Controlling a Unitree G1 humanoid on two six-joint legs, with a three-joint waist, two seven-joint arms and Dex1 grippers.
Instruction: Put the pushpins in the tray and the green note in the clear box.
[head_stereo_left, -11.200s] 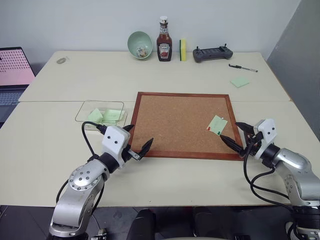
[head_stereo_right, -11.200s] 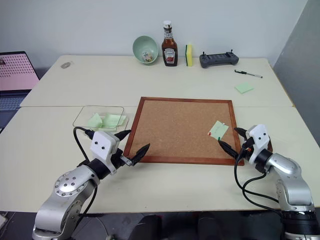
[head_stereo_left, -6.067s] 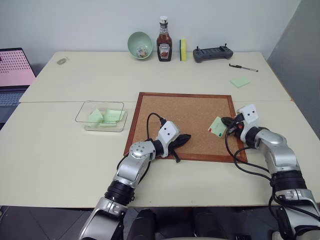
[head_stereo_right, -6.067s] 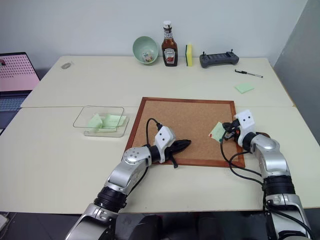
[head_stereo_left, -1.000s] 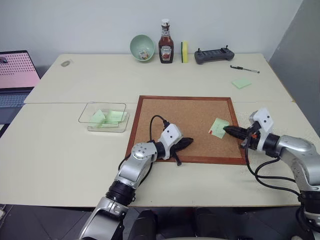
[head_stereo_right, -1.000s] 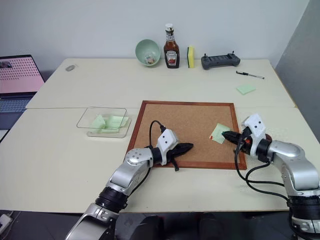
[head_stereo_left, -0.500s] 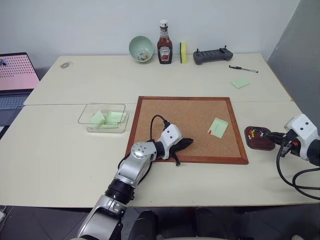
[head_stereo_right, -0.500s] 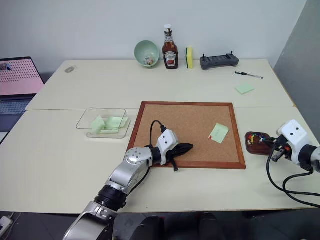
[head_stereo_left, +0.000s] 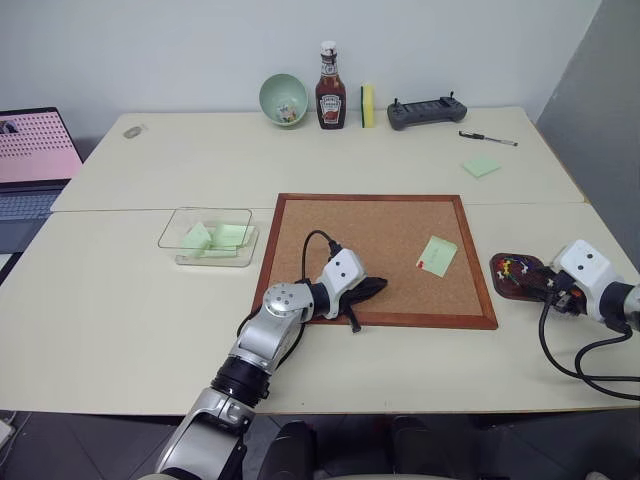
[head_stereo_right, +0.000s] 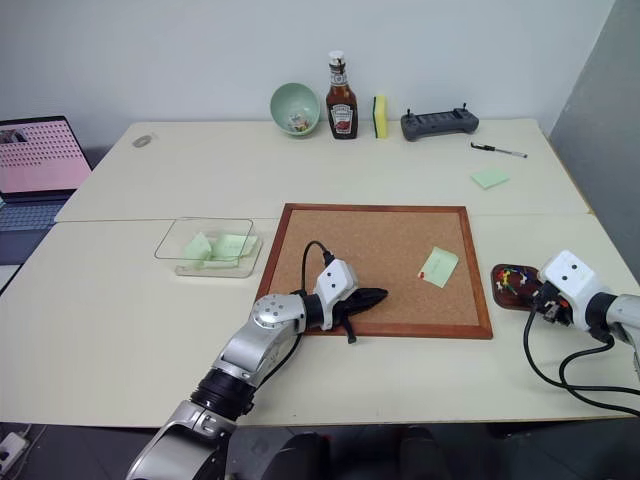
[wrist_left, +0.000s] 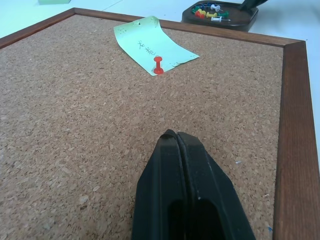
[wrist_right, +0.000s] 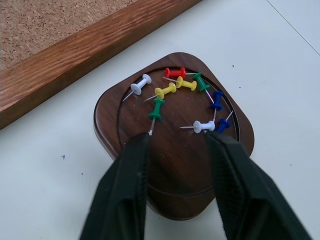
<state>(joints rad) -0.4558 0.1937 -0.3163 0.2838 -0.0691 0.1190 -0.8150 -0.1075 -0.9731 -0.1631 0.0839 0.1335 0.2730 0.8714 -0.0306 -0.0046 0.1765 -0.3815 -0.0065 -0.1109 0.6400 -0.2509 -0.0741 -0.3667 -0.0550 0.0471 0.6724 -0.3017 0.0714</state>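
The right gripper (wrist_right: 175, 165), fingers spread and empty, hangs over the small dark reddish-brown wooden tray (wrist_right: 130, 117) of bright plastic pushpins (wrist_right: 176, 73); dropping lower could scatter them. One red pushpin (wrist_left: 158, 65) pins the pale-green paper note (wrist_left: 150, 44) ahead of the clenched left gripper (wrist_left: 176, 137), so tugging the note first could tear it.

I am working in what looks like an office or lab room. Two plain cream rectangular tables (head_stereo_left: 150, 330) stand pushed together against a bare pale wall. A wood-framed rectangular corkboard (head_stereo_left: 375, 255) lies at the middle. Well left of it, at the table's edge, sits an open laptop with a pink screen (head_stereo_left: 35, 150). Beyond the corkboard, near the wall, rest a dark grey handheld controller (head_stereo_left: 427, 110) and a black pen (head_stereo_left: 488, 138).
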